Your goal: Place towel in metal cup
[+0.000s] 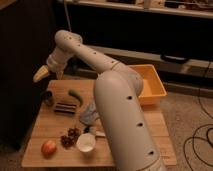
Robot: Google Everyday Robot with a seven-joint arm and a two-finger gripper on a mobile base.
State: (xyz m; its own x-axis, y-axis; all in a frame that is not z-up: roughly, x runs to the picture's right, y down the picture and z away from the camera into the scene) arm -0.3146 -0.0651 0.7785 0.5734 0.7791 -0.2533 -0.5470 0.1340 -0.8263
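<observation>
A crumpled grey-blue towel [90,113] lies on the wooden table [45,125], near its middle and partly hidden behind my arm. A small dark metal cup [48,97] stands near the table's far left corner. My gripper [41,74] hangs in the air above and slightly left of the metal cup, well to the left of the towel and apart from both. Nothing shows in the gripper.
A green vegetable [76,96] and a dark flat bar [65,108] lie between cup and towel. Grapes [70,137], an apple [48,148] and a white cup [86,142] sit at the front. A yellow bin [152,85] stands at the right.
</observation>
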